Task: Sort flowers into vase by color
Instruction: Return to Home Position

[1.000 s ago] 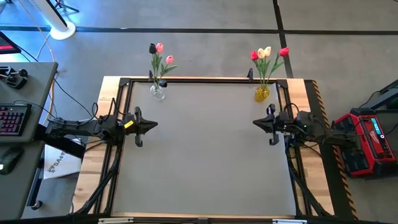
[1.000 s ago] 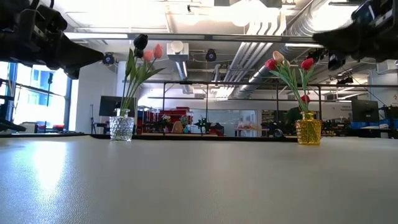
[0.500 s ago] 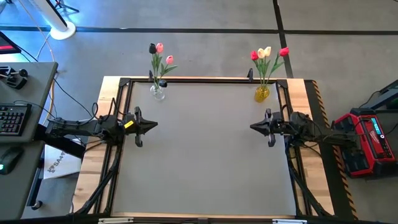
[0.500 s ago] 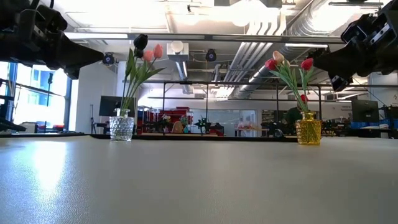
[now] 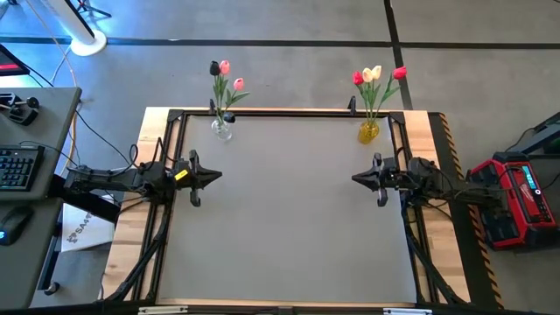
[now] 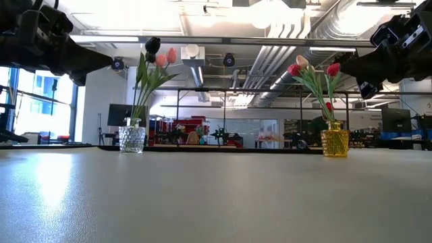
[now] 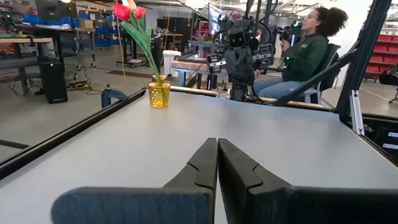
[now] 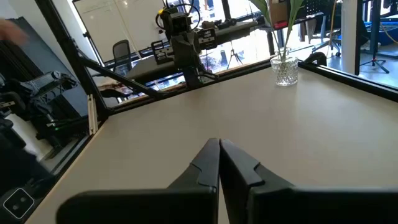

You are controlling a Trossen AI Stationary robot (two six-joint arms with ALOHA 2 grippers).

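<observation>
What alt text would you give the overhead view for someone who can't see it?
Two vases of tulips stand at the table's back edge: clear vase left, yellow vase right. Left claw and right claw hover shut at the sides.

We see a clear vase (image 6: 131,139) on the table (image 6: 216,196) holding pink and near-black flowers (image 6: 170,55). Well apart, a yellow vase (image 6: 335,143) holds red and cream flowers (image 6: 295,69).

In the right wrist view the clear cut-glass vase (image 8: 285,70) shows only green tulip stems (image 8: 277,37); their heads are cut off at the frame edge. The dark left arm (image 6: 47,40) and right arm (image 6: 395,47) are cropped at the low view's upper corners.
</observation>
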